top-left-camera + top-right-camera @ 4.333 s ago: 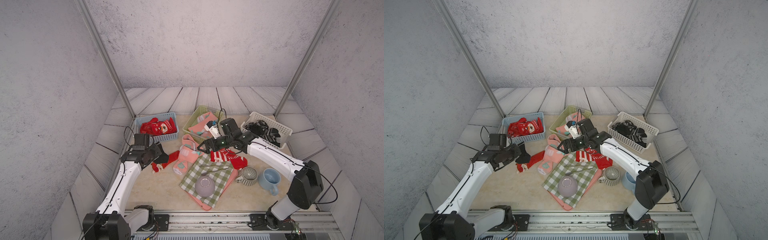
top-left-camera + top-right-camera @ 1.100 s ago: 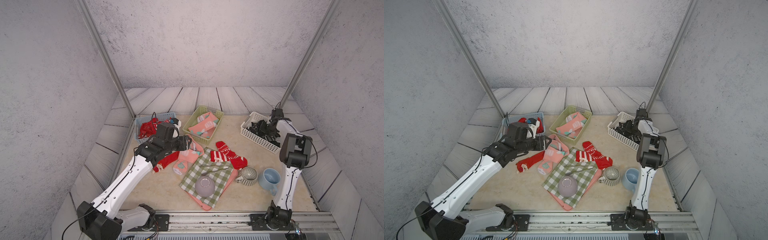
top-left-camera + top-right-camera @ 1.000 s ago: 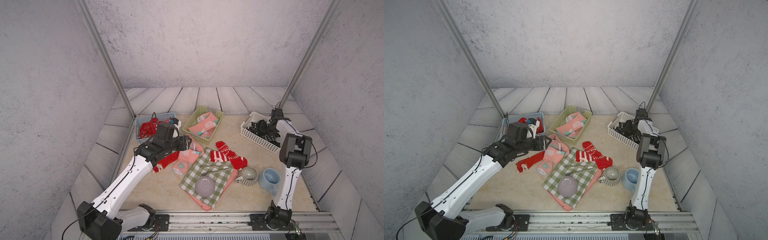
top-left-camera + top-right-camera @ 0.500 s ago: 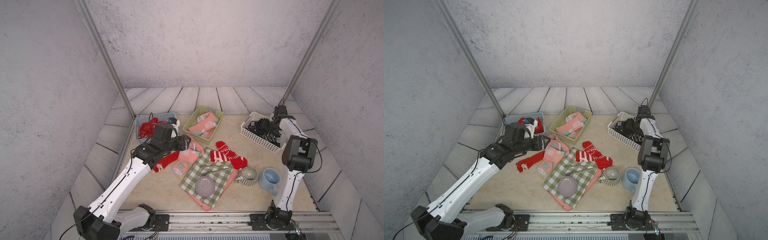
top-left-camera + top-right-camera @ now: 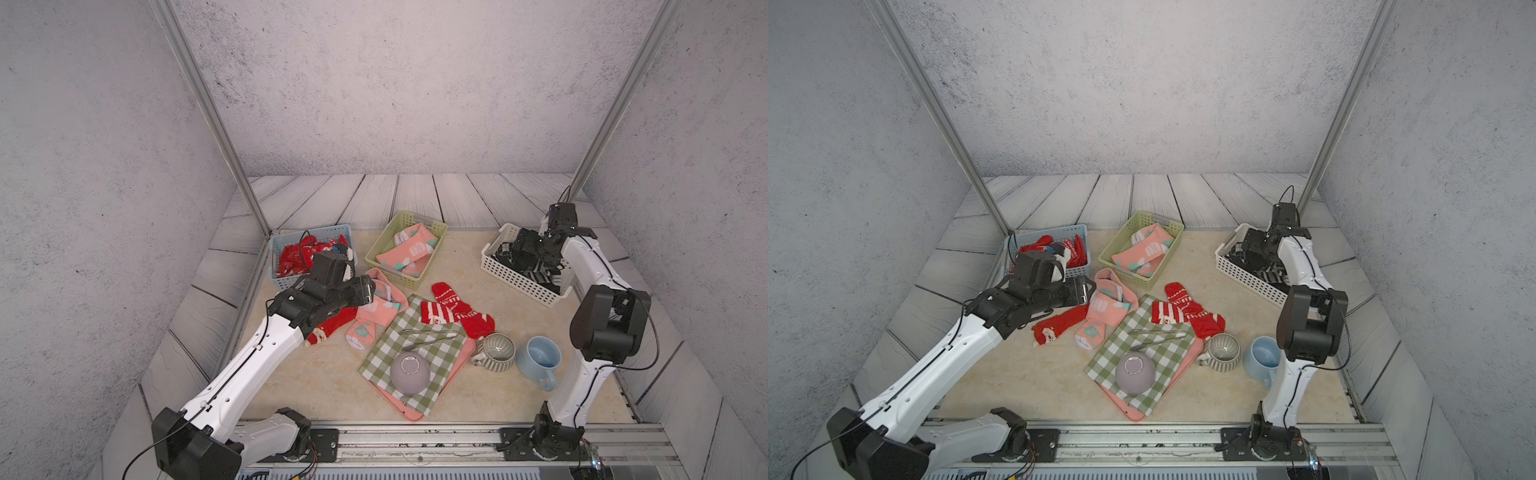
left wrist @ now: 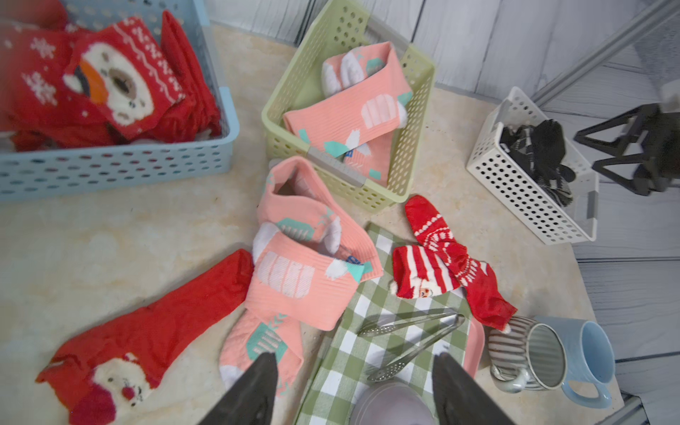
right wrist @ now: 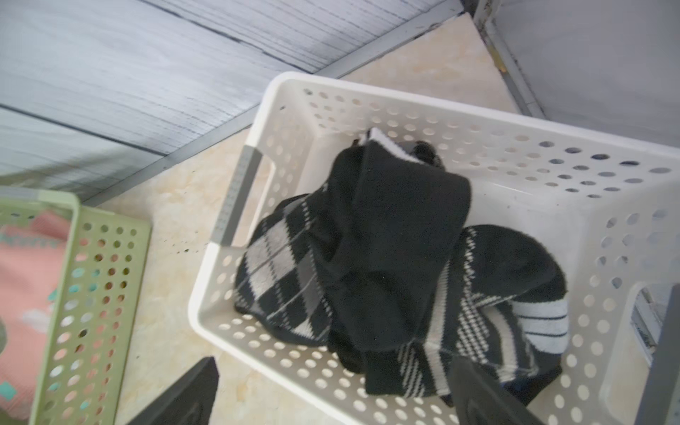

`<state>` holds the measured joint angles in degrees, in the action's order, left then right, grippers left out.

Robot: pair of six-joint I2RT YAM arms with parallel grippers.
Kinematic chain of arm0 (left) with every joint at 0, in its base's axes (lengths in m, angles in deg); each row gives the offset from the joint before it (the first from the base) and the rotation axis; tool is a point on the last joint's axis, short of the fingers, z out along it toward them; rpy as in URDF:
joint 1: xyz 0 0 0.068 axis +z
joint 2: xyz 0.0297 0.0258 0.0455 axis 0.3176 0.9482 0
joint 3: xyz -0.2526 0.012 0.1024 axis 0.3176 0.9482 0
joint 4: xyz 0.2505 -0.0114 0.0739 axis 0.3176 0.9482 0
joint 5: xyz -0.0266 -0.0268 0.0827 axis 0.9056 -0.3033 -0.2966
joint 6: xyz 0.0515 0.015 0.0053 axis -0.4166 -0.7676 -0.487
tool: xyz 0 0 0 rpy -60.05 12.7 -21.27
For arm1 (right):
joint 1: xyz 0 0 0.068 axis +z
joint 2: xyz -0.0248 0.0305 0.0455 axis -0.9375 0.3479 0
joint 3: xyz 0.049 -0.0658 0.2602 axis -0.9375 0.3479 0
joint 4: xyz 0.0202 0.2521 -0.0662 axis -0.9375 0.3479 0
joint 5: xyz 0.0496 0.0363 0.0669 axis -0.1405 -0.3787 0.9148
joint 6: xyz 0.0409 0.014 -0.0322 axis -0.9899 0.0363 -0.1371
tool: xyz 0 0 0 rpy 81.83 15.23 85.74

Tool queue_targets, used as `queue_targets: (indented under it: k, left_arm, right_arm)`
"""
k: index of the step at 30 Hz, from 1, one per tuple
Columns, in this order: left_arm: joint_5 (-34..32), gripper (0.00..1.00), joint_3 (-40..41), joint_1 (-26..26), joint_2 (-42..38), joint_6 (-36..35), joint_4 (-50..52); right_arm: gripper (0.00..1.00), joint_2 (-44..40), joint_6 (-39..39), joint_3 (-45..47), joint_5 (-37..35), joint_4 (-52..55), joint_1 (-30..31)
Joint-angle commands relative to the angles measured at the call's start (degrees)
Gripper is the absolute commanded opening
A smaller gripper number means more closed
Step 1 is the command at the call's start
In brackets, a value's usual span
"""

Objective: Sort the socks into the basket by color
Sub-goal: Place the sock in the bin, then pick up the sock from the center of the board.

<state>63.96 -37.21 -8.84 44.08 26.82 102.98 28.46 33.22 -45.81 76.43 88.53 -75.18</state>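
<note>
Red socks (image 5: 295,255) fill the blue basket (image 5: 311,231). Pink socks (image 5: 409,249) lie in the green basket (image 5: 417,216). Black patterned socks (image 7: 390,239) are heaped in the white basket (image 7: 294,84). Loose on the table are two pink socks (image 6: 294,272), a red Santa sock (image 6: 154,331) and two red striped socks (image 6: 441,265). My left gripper (image 6: 355,358) hangs open and holds nothing, high above the pink socks and the checked cloth. My right gripper (image 7: 335,362) is open over the white basket's near wall, the black socks lying free below it.
A green-and-white checked cloth (image 5: 419,353) covers a pink tray (image 5: 465,357), with metal tongs (image 5: 432,334) and an upturned lilac bowl (image 5: 409,372) on it. A striped mug (image 5: 496,355) and a blue mug (image 5: 540,361) stand right of the tray.
My right gripper has moved across to the white basket and come down a little, leaving the black sock in the heap. My left gripper has opened part way, risen and moved across.
</note>
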Motion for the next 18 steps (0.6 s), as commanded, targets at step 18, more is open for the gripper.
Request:
queue_targets:
  k: [18]
  left_arm:
    - [-5.4,0.71,5.9,12.5,18.8,6.6,-0.4]
  right_arm:
    - [0.99,-23.0,-4.7,24.5,0.4,-7.2,28.7]
